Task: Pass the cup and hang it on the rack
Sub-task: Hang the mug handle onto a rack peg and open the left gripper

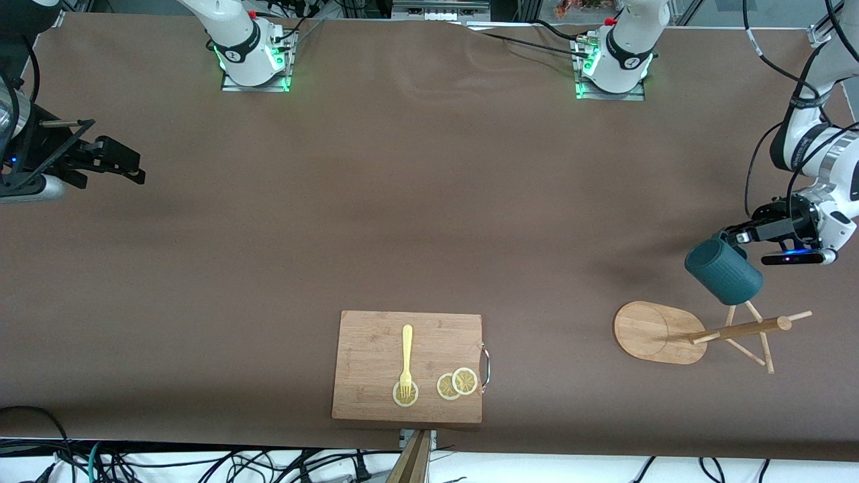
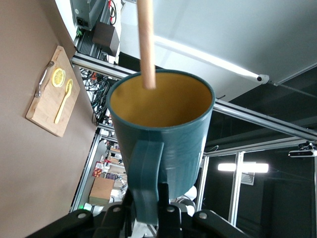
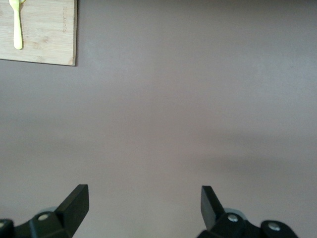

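Note:
The dark teal cup [image 1: 723, 272] hangs tilted in the air, held by its handle [image 2: 146, 183] in my left gripper [image 1: 735, 238], which is shut on it. The cup is over the upper pegs of the bamboo rack [image 1: 661, 332], whose oval base stands near the left arm's end of the table. In the left wrist view a peg [image 2: 146, 44] reaches down to the cup's yellowish mouth [image 2: 161, 101], and my left gripper [image 2: 147, 191] clamps the handle. My right gripper [image 1: 121, 164] waits open and empty over bare table at the right arm's end; it also shows in the right wrist view [image 3: 143, 203].
A rectangular bamboo cutting board [image 1: 376, 335] lies near the front camera's edge of the table, with a yellow fork [image 1: 407, 359] and lemon slices [image 1: 456, 384] on it. The board's metal handle [image 1: 486, 365] faces the rack. The board also shows in the left wrist view [image 2: 42, 114].

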You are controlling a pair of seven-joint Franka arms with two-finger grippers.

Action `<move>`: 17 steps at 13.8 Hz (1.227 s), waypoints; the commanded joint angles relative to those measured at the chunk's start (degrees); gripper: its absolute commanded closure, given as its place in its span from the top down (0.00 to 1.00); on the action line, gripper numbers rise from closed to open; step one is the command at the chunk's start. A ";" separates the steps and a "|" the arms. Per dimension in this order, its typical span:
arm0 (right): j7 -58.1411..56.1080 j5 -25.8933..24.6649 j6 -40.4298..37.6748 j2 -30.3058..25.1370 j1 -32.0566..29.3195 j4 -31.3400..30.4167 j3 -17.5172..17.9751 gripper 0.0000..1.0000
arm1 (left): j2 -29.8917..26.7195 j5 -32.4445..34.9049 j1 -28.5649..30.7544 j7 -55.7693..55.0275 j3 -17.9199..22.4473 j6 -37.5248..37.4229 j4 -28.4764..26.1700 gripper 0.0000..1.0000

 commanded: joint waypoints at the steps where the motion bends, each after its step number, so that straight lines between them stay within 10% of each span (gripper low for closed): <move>1: -0.29 -0.72 -0.64 0.18 -0.08 1.09 0.23 1.00 | 4.20 -3.36 0.15 -0.36 -0.30 -2.04 3.44 0.00; 14: -0.29 -0.72 -0.64 0.18 -0.08 1.09 0.41 1.00 | 12.65 -7.84 1.91 0.96 -0.30 -2.75 9.16 0.02; 17: -0.29 -0.72 -0.64 0.18 -0.08 1.09 0.41 1.00 | 12.92 -7.77 1.82 3.49 -0.30 -2.75 9.16 0.64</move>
